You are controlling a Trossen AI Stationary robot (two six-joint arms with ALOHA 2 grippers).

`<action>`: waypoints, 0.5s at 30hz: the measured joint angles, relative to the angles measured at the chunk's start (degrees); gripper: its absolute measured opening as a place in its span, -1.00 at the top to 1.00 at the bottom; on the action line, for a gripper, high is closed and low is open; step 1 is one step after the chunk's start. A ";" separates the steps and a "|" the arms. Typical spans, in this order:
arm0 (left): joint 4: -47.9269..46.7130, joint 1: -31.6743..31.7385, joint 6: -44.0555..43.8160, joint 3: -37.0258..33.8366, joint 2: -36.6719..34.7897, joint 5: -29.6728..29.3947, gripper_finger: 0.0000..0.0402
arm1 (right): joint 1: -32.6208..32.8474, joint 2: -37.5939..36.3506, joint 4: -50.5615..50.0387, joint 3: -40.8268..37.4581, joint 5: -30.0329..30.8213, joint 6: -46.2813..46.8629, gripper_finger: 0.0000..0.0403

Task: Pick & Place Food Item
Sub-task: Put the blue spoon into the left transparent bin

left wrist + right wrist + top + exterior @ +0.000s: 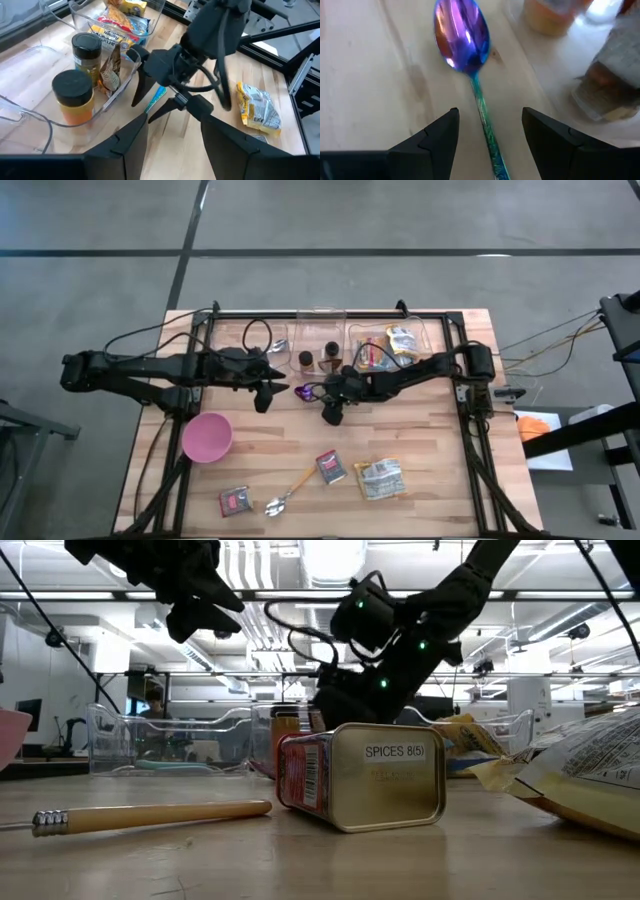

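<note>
An iridescent blue-purple spoon lies flat on the wooden table, near the clear bins. My right gripper is open just above it. Its fingers stand on either side of the spoon's handle, apart from it. In the high view the right gripper is at the table's middle, beside the spoon. My left gripper hovers open to the left of the spoon, holding nothing. A spice tin, a yellow packet and a small dark packet lie near the front edge.
Clear bins along the far edge hold jars and snack packets. A pink bowl stands at the near left. A wooden-handled spoon lies by the spice tin. Black frame rails run along the table's sides.
</note>
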 joint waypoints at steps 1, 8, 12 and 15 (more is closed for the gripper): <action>-0.02 0.00 0.03 0.00 -0.02 0.02 0.05 | -0.13 0.28 -0.13 0.00 -0.42 0.00 -0.06; -0.35 0.00 0.04 0.00 0.00 0.02 0.05 | -0.13 2.23 0.65 0.22 -0.87 0.07 -0.06; -0.68 0.00 0.03 0.00 0.00 0.02 0.05 | -0.13 2.51 0.64 0.50 -0.69 0.17 0.03; -0.89 0.00 0.04 0.00 0.00 0.04 0.05 | -0.16 2.51 0.52 0.49 -0.69 0.02 0.24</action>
